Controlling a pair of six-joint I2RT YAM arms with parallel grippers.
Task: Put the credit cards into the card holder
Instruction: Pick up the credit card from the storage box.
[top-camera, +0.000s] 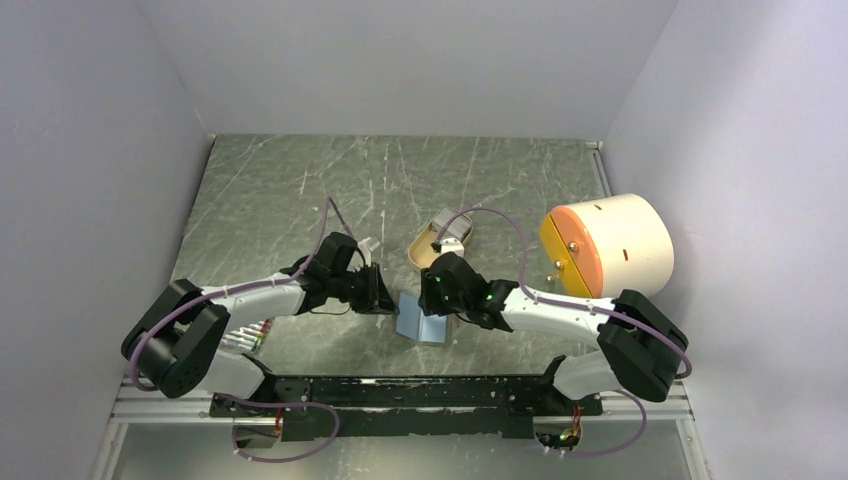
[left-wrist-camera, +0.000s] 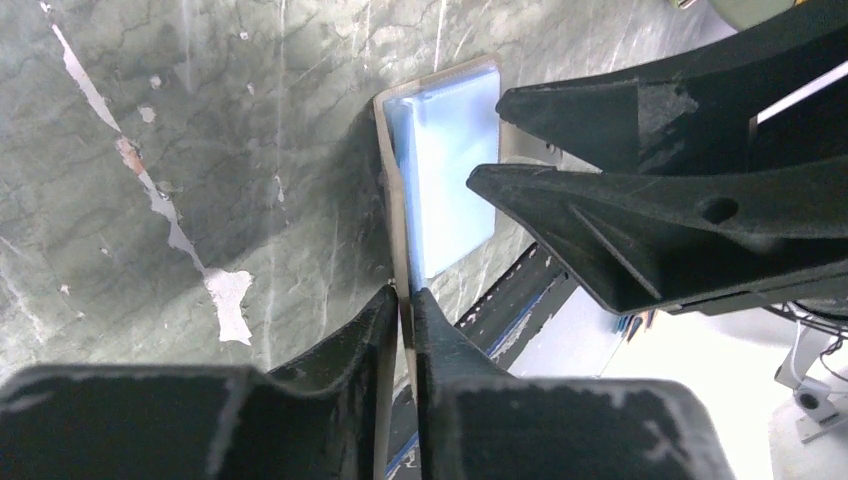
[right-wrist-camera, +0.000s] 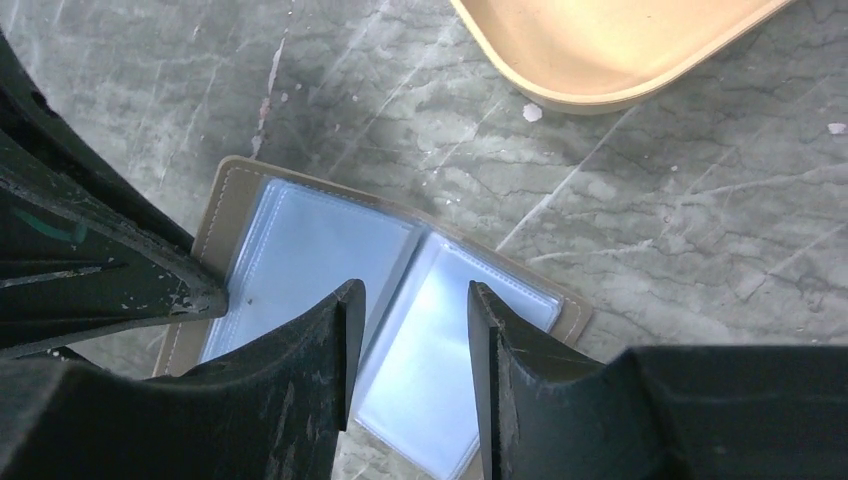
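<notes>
The card holder (top-camera: 420, 320) lies open on the table between my two grippers, its bluish clear sleeves facing up. My left gripper (left-wrist-camera: 405, 300) is shut on the edge of its tan cover (left-wrist-camera: 388, 180), and the flap stands tilted up. My right gripper (right-wrist-camera: 410, 300) is open and empty, just above the sleeves (right-wrist-camera: 440, 330) near the fold. In the top view the left gripper (top-camera: 385, 295) is at the holder's left edge and the right gripper (top-camera: 440, 305) is over it. Pale flat pieces (top-camera: 452, 236), probably the credit cards, lie in the tan tray.
The tan oval tray (top-camera: 420, 250) sits just behind the holder, and its rim shows in the right wrist view (right-wrist-camera: 560, 95). A big cream cylinder with an orange face (top-camera: 605, 245) stands at the right. A bundle of multicoloured sticks (top-camera: 245, 338) lies by the left arm's base.
</notes>
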